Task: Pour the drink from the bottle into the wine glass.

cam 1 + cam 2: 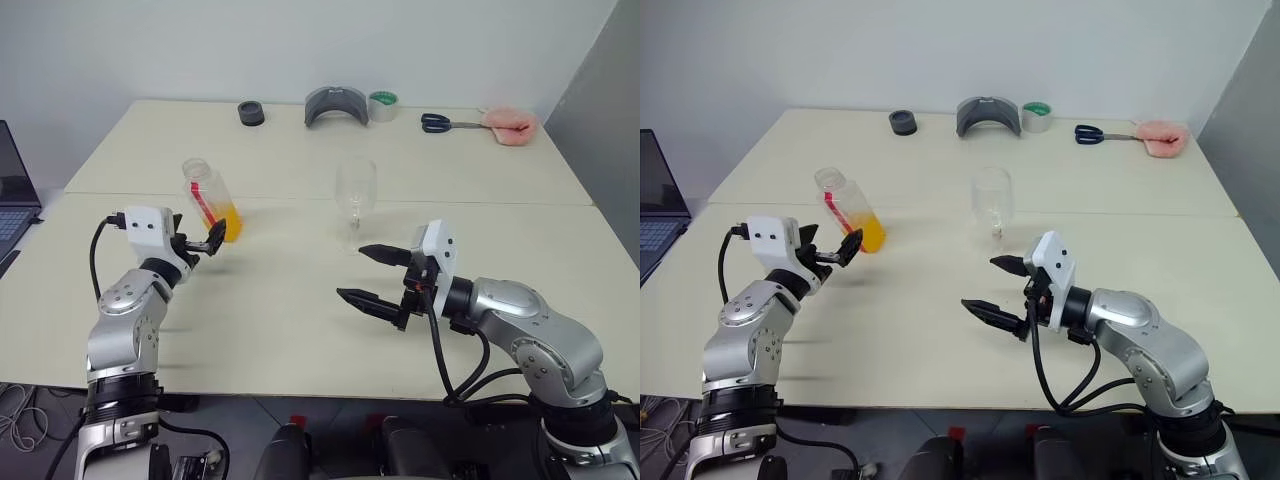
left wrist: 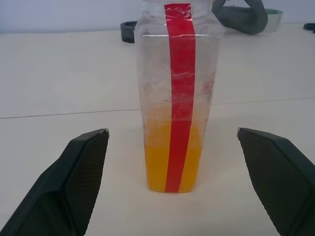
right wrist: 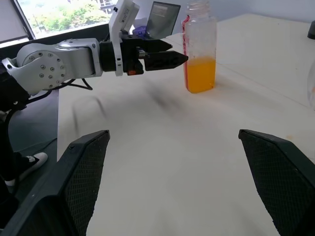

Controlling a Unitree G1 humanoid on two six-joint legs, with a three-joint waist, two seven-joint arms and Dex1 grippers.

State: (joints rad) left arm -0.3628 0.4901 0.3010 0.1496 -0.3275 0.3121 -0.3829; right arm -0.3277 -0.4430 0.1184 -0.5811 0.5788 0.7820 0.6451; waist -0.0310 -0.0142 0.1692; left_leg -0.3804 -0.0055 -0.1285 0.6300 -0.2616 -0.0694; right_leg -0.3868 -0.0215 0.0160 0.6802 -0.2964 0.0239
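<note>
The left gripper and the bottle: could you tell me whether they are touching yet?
Apart. In the left wrist view the bottle stands between the left gripper's open fingers, with bare table visible on both sides.

No readable text anywhere; the bottle (image 2: pixel 177 98) bears just a plain red vertical stripe, without letters, numbers or a brand.

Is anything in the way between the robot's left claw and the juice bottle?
No. The open left claw faces the clear plastic bottle with the red stripe and orange drink, with only bare cream table between them. The clear stemmed wine glass stands off to the side.
</note>
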